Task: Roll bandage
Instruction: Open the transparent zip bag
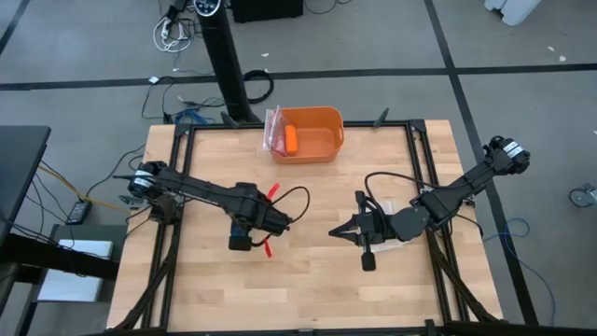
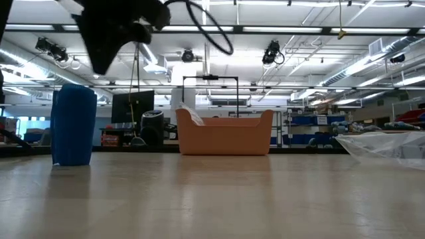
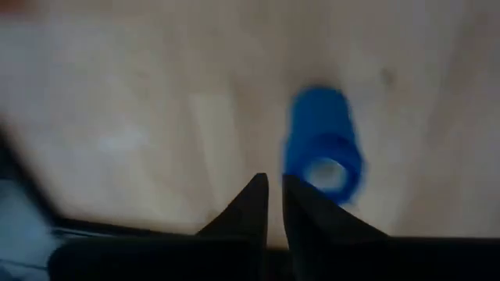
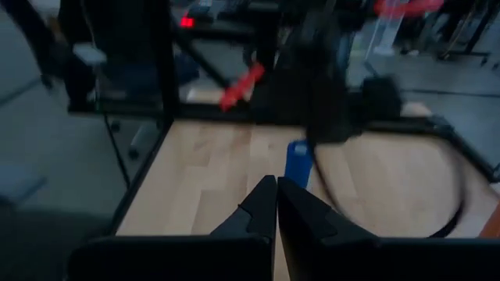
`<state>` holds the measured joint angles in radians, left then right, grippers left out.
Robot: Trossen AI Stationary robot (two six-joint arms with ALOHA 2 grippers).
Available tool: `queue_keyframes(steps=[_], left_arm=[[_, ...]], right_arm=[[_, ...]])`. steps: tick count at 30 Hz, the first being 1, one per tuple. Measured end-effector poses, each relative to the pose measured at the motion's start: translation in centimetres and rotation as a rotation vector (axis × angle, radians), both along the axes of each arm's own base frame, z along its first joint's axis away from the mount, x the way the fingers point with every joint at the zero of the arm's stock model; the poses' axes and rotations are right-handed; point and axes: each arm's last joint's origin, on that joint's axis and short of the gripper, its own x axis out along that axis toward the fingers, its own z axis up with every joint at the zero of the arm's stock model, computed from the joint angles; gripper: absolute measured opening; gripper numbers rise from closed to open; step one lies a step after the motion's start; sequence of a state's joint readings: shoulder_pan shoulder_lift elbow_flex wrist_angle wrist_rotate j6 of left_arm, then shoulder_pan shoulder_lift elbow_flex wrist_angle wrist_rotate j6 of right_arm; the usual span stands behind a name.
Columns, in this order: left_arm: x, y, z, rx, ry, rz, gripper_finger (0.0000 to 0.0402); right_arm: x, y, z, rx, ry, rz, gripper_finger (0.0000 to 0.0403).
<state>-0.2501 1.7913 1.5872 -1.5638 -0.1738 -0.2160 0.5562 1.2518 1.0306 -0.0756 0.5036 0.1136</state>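
1. Where the left arm's tip hangs over the surface (image 1: 317, 289), stands upright a compact blue roll, the bandage (image 2: 73, 125), seen end-on with its hollow core in the left wrist view (image 3: 322, 148).
2. Rests on the wood, free of any grip, left of centre; hidden under the arm in the high view.
3. Hangs just above and beside the roll: left hand (image 3: 274, 191), fingers pressed together, tips nearly touching, holding nothing.
4. Shows as a dark mass above the roll in the low view (image 2: 109, 33).
5. Sits right of centre, well apart from the roll, pointing at it across the wood: right hand (image 1: 338, 231), fingers likewise pressed together and empty, as its wrist view shows (image 4: 275, 195).
6. Catches the roll too, upright in front of the left arm (image 4: 298, 162).
7. Lies under the right arm, near the right edge: clear bag (image 2: 388, 147), crinkled.
8. Stands at the far edge, centre: orange bin (image 1: 328, 124), with an orange cylinder (image 1: 291, 140) inside near its left wall, beside some clear wrapping.
9. Beyond the surface, cables on the grey floor (image 1: 485, 37).
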Motion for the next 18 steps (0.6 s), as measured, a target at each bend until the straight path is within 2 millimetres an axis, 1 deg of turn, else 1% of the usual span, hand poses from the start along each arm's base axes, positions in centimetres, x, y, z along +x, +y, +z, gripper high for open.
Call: queue_keyframes(steps=[2, 5, 7, 11, 13, 15, 18], left_arm=[[0.4, -0.2, 0.2, 0.078, -0.07, -0.039, 0.0038], [1.5, -1.5, 0.3, 0.137, -0.222, -0.145, 0.0014], [2.5, -2.4, 0.6, 0.146, -0.349, -0.21, 0.0007], [4.5, -4.4, 1.7, 0.106, -0.629, -0.359, 0.0008], [5.5, -5.2, 2.0, 0.05, -0.767, -0.441, 0.0005], [6.5, -5.8, 1.9, -0.054, -0.901, -0.514, 0.0004], [7.3, -5.9, 0.5, -0.213, -1.016, -0.615, 0.0004]], right_arm=[[-0.2, 0.1, -0.4, -0.012, 0.043, 0.012, 0.0017], [-0.8, 0.4, -1.3, -0.029, 0.129, 0.018, 0.0017], [-1.3, 0.6, -2.0, -0.039, 0.197, 0.021, 0.002], [-2.7, 1.1, -3.3, -0.046, 0.345, 0.013, 0.0033], [-3.5, 1.3, -4.1, -0.061, 0.425, 0.004, 0.0044], [-4.1, 1.5, -5.0, -0.079, 0.508, -0.018, 0.0059], [-5.2, 1.8, -6.6, -0.135, 0.659, -0.058, 0.0085]])
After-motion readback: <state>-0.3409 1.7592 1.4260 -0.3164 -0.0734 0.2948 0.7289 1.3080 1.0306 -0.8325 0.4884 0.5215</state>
